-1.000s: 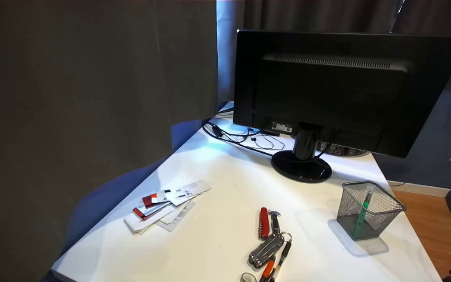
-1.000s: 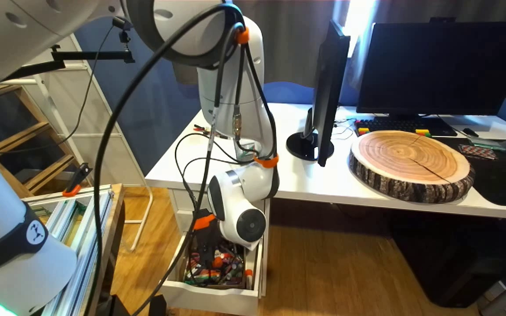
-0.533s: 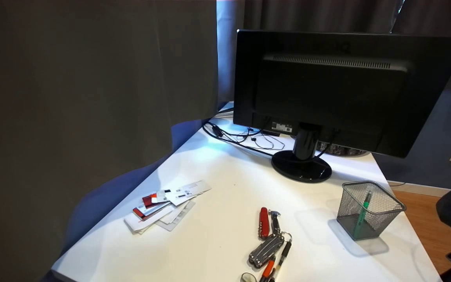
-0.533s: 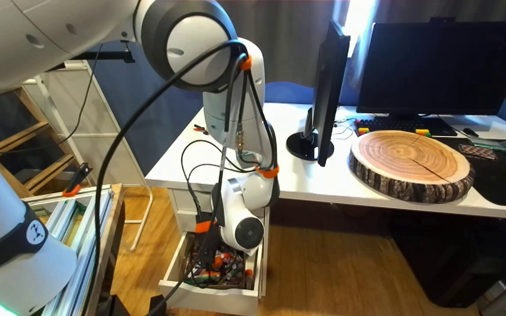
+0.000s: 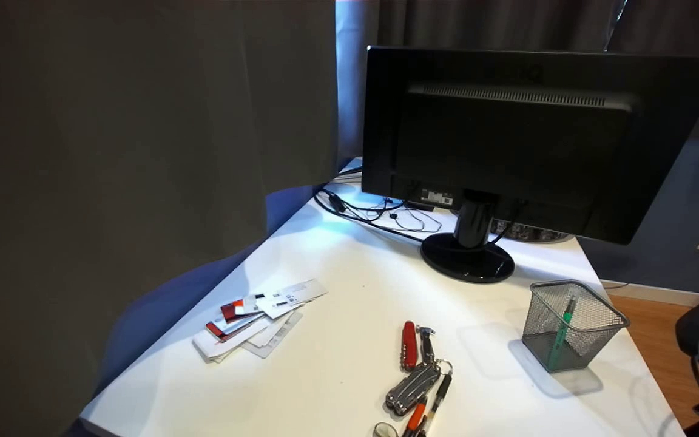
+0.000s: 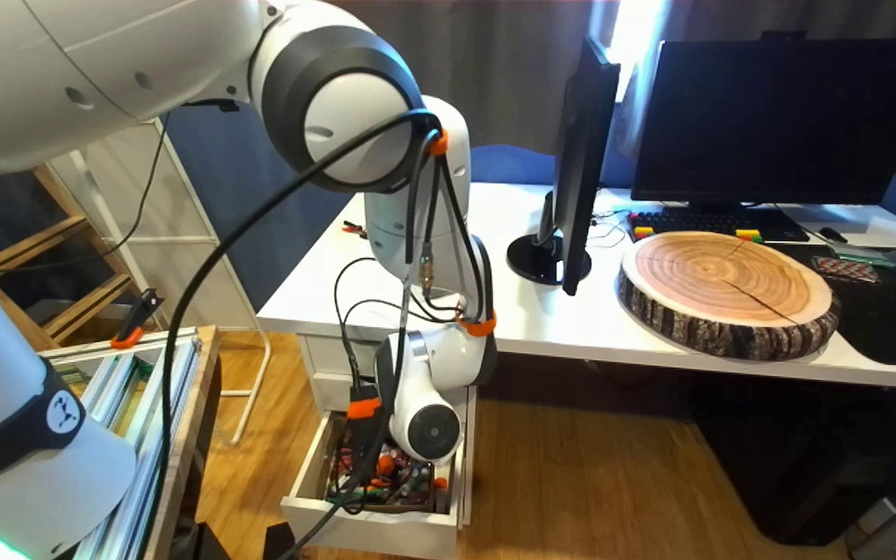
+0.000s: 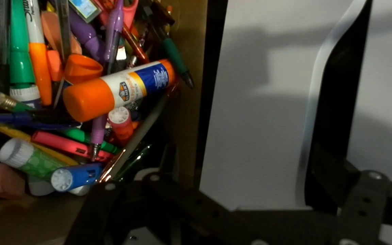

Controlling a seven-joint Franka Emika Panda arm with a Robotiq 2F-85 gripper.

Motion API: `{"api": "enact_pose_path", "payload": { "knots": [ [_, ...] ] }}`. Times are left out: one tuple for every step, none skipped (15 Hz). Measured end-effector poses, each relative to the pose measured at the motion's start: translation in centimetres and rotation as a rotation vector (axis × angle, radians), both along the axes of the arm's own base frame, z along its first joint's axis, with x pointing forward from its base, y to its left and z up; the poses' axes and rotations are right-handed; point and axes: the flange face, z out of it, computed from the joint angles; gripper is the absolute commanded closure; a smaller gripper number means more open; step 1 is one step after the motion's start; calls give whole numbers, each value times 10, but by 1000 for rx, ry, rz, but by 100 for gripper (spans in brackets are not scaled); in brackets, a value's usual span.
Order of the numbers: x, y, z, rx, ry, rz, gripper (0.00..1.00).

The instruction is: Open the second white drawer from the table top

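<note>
The white table top shows in both exterior views [image 5: 325,382] [image 6: 300,284]. Below it are two closed white drawer fronts, the top one [image 6: 327,354] and the second one [image 6: 333,391], partly hidden by my arm. A lower white drawer [image 6: 378,533] is pulled out and holds a box of pens and glue sticks. My gripper [image 6: 364,455] points down over this open drawer; cables partly cover it. In the wrist view my gripper [image 7: 250,163] has its fingers wide apart with a white panel [image 7: 260,102] between them; I cannot tell whether they touch it. A dark curved gap runs along the panel's right edge.
A monitor [image 5: 525,145], a wire-mesh pen cup [image 5: 574,328], a multitool [image 5: 413,388] and papers [image 5: 258,318] stand or lie on the desk. A wood slab [image 6: 728,288] sits farther along it. A bench with metal profiles [image 6: 137,412] stands beside the drawers.
My arm has lowered, its elbow coming down and to the right in an exterior view. The gripper has sunk slightly over the open drawer. The drawers have not moved.
</note>
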Motion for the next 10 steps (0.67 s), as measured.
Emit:
{"api": "enact_pose_path", "payload": {
  "knots": [
    [0,0,-2,7,1,-8,0],
    [0,1,-5,15,3,-21,0],
    [1,3,-7,26,4,-32,0],
    [2,4,-9,38,4,-43,0],
    [3,5,-10,50,3,-54,0],
    [4,6,-12,58,3,-67,0],
    [3,5,-13,63,5,-79,0],
    [4,4,-14,68,5,-89,0],
    [4,3,-15,70,5,-99,0],
    [4,2,-16,70,6,-111,0]
  ]
}}
